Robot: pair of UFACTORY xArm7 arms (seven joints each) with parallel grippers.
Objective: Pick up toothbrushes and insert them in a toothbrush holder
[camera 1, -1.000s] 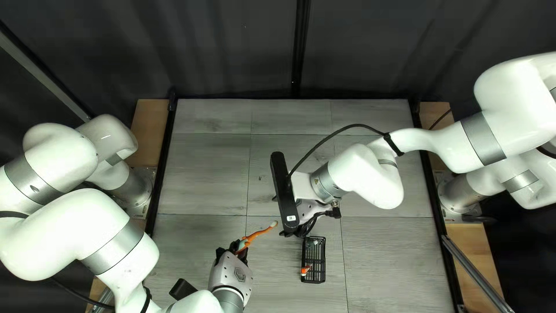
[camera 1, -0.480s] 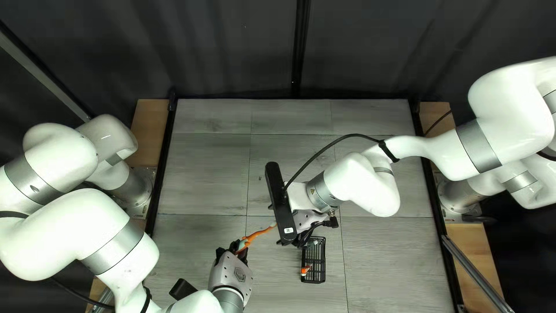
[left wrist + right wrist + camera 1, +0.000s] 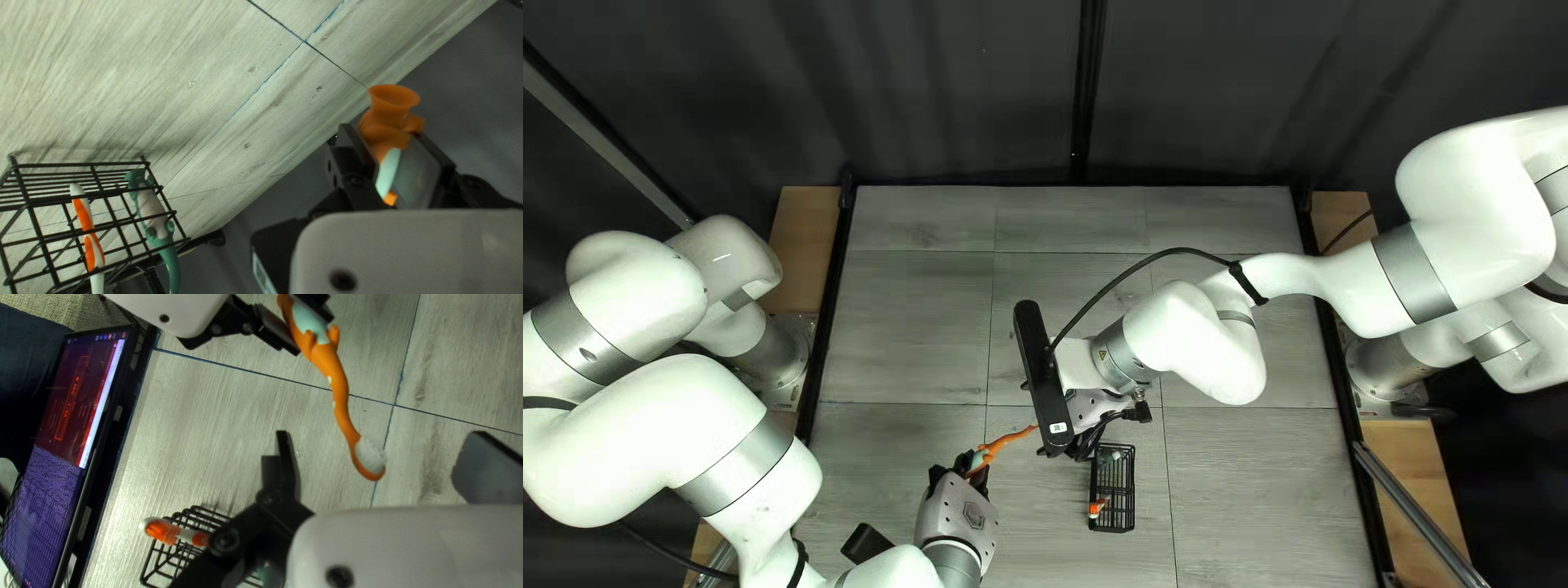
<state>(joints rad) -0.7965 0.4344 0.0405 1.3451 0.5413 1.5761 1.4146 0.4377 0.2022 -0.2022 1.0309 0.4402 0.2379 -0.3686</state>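
Note:
In the top left view my left gripper [image 3: 974, 464] holds an orange toothbrush [image 3: 1003, 441] off the near part of the table. The left wrist view has this gripper [image 3: 390, 158] shut on the orange and mint toothbrush [image 3: 385, 122]. My right gripper [image 3: 1089, 408] is beside its head end, fingertips hidden from above. In the right wrist view, the right gripper [image 3: 381, 457] stands open, the toothbrush's bristled head [image 3: 370, 456] showing between its fingers. The black wire holder [image 3: 1133, 487] contains an orange-white toothbrush [image 3: 88, 231] and a green-grey one [image 3: 151, 209].
A lit screen [image 3: 76, 403] stands beyond the table's near edge in the right wrist view. My right arm [image 3: 1203, 338] reaches across the table just beyond the holder. A dark curtain [image 3: 958, 98] hangs behind the far edge.
My right gripper has moved left in the top left view, and its camera bar now covers the toothbrush's head. The left arm, its toothbrush and the holder have not moved.

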